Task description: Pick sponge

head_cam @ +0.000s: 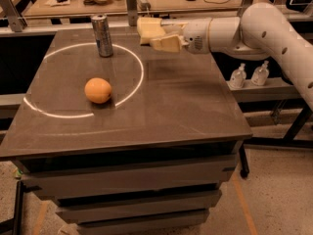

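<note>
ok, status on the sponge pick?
Gripper shut on sponge, near the table's far edge. Sponge appears held off the tabletop. Can and orange stand apart from it, nothing in the way.

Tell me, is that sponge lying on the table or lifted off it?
Lifted: the gripper is shut on the sponge, holding it clear above the back edge of the table.

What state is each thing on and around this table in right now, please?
sponge: held by the gripper, clear of the table.
gripper: shut on the sponge, above the table's far edge.
can: upright on the table, at the far edge of the white ring.
orange: resting on the table inside the ring.
bottles: two, upright on the shelf to the right.
</note>
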`<action>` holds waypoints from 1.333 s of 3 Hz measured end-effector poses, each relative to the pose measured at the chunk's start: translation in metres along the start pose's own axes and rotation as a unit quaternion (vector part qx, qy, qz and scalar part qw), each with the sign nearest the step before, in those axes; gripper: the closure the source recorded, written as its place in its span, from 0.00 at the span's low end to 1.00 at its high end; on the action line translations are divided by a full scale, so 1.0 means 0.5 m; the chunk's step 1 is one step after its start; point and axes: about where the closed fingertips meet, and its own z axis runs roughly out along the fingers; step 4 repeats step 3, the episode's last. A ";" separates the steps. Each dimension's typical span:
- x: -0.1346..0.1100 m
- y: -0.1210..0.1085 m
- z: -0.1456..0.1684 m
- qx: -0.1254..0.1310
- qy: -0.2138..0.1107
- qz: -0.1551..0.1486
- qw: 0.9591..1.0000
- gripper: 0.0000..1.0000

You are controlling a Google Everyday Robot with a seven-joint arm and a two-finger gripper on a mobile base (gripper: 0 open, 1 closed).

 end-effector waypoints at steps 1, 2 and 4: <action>-0.030 0.026 0.005 -0.048 0.010 0.007 0.999 1.00; -0.031 0.035 0.005 -0.057 0.013 0.007 0.998 1.00; -0.031 0.038 0.011 -0.060 0.013 0.007 0.998 0.82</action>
